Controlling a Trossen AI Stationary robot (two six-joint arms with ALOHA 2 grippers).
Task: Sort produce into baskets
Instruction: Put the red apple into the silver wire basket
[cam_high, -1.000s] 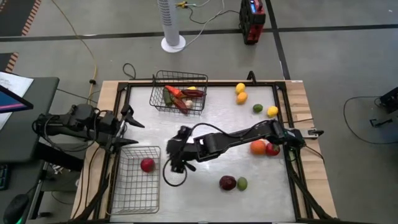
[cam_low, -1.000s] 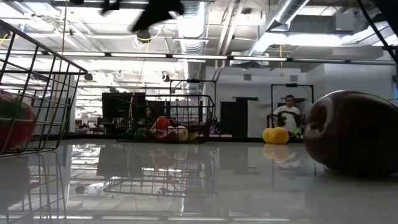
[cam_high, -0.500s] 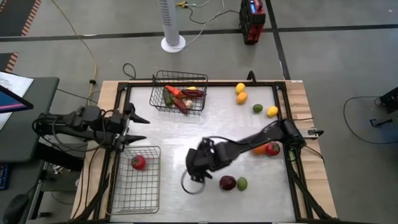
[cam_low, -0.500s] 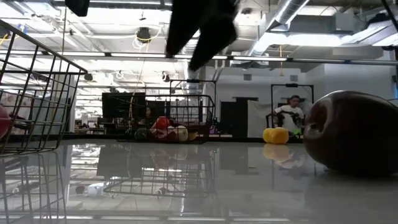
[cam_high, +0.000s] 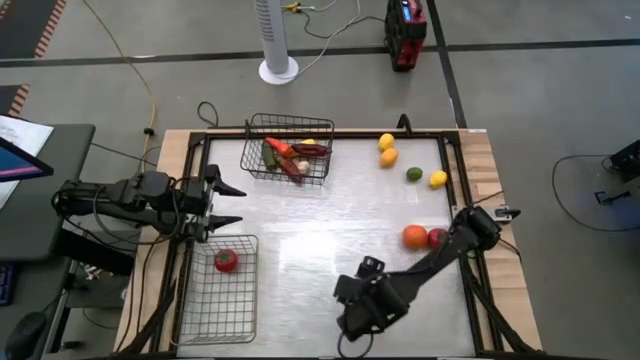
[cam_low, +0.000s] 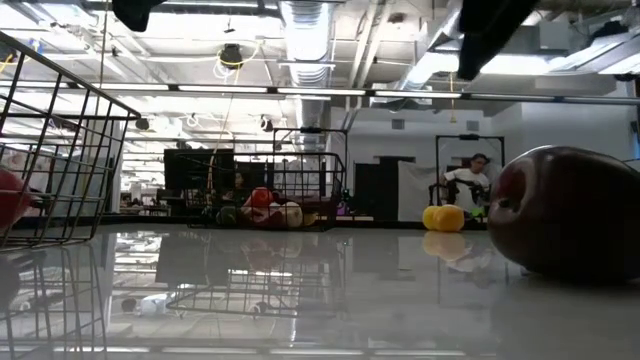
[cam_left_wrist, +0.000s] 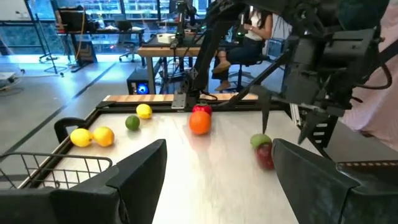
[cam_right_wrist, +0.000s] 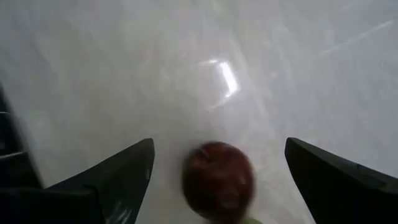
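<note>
"What's it working on?"

"Clearing the loose fruit. The right hand (cam_right_wrist: 219, 144) hangs over the near side of the shiny white table (cam_high: 300, 230), fingers spread wide and empty, with a dark red round fruit (cam_right_wrist: 219, 180) on the table straight between them. I'd say it's lining up a pick."

"So next it drops and closes?"

"Probably, but carefully. A small green lime (cam_left_wrist: 261, 141) sits touching that red fruit, so the fingers should straddle the one without knocking the other away. Then it's a carry to the near left dark wire-mesh basket (cam_high: 220, 310)."

"And the left hand?"

"The left hand (cam_high: 232, 206) waits at that basket's far edge, fingers wide apart, holding nothing."

"How many things are there?"

"Two baskets. The near left one holds a single red tomato (cam_high: 226, 261). The far wire-mesh basket (cam_high: 290, 119) holds a tangle of vegetables (cam_high: 288, 155), orange, red and yellow, too bunched for me to count. Loose on the table I make it eight: two yellow lemons (cam_high: 386, 141), two oranges (cam_high: 415, 237), a second red tomato (cam_high: 437, 237), a second green lime (cam_high: 414, 174) far right, plus the pair under the right hand."
</note>
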